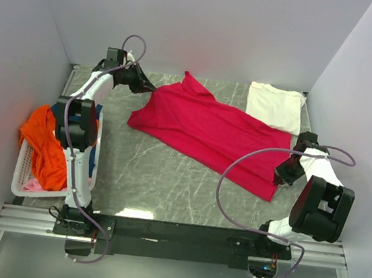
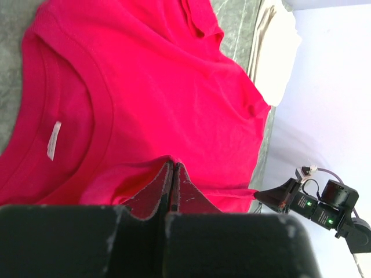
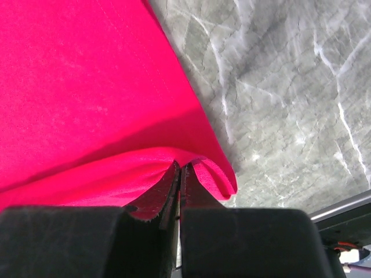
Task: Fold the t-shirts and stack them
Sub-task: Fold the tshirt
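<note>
At the left edge of the overhead frame, a white basket (image 1: 20,183) holds an orange t-shirt (image 1: 42,140). Right of it, toward the upper left, our left pincer (image 1: 153,90) is pressed together on a fold of the crimson t-shirt (image 1: 207,131). The fold is close to the collar (image 2: 101,116) with its white label (image 2: 53,140), probably at the shoulder, though the wrist view is too tight to be sure. The shirt lies stretched diagonally across the middle of the tabletop (image 1: 161,177), between the two pincers. In the upper right, a cream t-shirt (image 1: 275,106) lies as a neat rectangle. At the lower right, our right pincer (image 1: 278,180) pinches the crimson hem at its corner. To do this spreading step well, we judge we should draw both ends apart evenly. We should also keep the cloth low and taut and set it down free of wrinkles before any fold.
</note>
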{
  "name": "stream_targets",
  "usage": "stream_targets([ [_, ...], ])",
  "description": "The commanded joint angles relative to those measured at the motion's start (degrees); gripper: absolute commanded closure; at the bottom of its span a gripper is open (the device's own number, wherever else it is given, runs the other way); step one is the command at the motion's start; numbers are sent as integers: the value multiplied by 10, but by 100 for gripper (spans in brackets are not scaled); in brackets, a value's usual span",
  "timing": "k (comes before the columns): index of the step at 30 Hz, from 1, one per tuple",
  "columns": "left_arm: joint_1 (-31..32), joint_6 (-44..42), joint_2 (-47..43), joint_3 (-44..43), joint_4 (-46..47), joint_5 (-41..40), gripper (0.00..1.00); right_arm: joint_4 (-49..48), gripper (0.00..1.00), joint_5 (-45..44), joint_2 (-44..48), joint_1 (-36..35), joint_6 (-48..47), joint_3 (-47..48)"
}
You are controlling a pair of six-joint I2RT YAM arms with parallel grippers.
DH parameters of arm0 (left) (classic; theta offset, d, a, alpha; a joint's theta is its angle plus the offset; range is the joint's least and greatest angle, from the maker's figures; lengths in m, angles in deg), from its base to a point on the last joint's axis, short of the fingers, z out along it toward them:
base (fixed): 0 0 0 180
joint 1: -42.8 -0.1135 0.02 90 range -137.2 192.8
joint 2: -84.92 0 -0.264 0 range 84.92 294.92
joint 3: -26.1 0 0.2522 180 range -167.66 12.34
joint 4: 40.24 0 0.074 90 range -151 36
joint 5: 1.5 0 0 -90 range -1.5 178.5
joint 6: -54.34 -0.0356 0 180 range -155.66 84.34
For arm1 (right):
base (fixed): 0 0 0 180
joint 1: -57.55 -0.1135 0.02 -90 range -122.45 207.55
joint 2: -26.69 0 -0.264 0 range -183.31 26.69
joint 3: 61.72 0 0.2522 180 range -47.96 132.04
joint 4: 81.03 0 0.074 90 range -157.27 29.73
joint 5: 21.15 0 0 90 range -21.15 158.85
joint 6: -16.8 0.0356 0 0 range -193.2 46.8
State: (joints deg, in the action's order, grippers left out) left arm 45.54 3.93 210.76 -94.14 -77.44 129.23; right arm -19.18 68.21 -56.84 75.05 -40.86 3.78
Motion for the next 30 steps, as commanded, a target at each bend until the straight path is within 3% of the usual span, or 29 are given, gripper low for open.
stream_targets([
  [1, 3, -14, 11, -40, 9, 12, 99, -16, 100, -19, -7, 6, -10, 26],
  [22, 21, 7, 84, -102, 51, 16, 99, -27, 100, -23, -58, 6, -14, 52],
  [25, 21, 11, 80, -101, 62, 14, 90, -28, 100, -19, -61, 6, -13, 57],
  [28, 21, 16, 73, -102, 77, 9, 65, -25, 99, -17, -62, 6, -15, 69],
  [29, 21, 17, 71, -102, 80, 8, 47, -22, 95, -19, -62, 6, -17, 71],
  [30, 21, 16, 67, -103, 77, 4, 40, -19, 89, -21, -62, 6, -16, 77],
])
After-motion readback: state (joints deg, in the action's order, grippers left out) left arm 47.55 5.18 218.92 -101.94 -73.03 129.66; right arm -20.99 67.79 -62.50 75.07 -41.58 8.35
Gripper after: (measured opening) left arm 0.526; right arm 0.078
